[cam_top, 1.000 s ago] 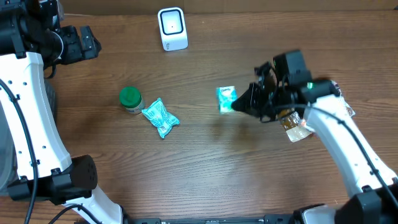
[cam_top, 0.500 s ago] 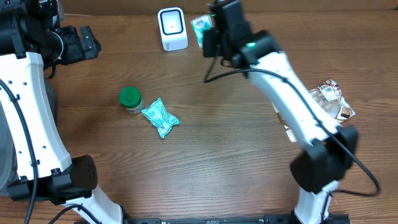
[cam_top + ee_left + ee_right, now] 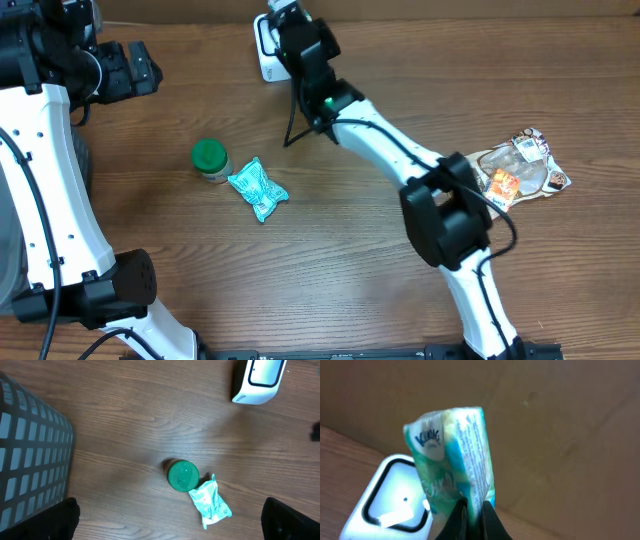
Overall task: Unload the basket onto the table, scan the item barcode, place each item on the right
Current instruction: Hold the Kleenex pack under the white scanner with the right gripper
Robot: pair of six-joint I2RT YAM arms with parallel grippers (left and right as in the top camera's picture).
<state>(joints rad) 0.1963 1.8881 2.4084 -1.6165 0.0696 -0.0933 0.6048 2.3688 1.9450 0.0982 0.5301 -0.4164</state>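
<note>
- Right gripper (image 3: 473,521): jaws pinched together on the bottom edge of the held packet (image 3: 454,462). It's a green/white wrapper, upright, printed side out.
- That packet hangs just above and in front of the scanner (image 3: 387,497), bottom left of the wrist view. Can't tell if they touch.
- Behind both there's only a brown board (image 3: 560,420), close to the scanner's back.
- Overhead: the scanner sits at top centre-left, right by the desk's far edge. The right arm (image 3: 380,145) runs diagonally from lower right up to it and covers part of the scanner.
- Left gripper (image 3: 172,521): jaws wide apart, holding nothing. It's parked top left of the overhead view, well off the scanner.
- Other stuff on the desk (image 3: 350,250):
  - green-lid jar (image 3: 210,158), left of centre
  - loose packet (image 3: 258,189), teal, just beside the jar at its lower right; can't tell if they touch
  - snack bag (image 3: 520,170), clear, at the right edge, well apart from the rest
- Basket (image 3: 30,460): grid-sided, at the left edge of the left wrist view.
- Room: the centre and lower middle are bare wood, w/ open space between jar and scanner. The near edge of the desk is taken by the arm bases.
- Count: 1 scanner, 2 packets (1 held, 1 lying), 1 jar, 1 snack bag, 1 basket.
</note>
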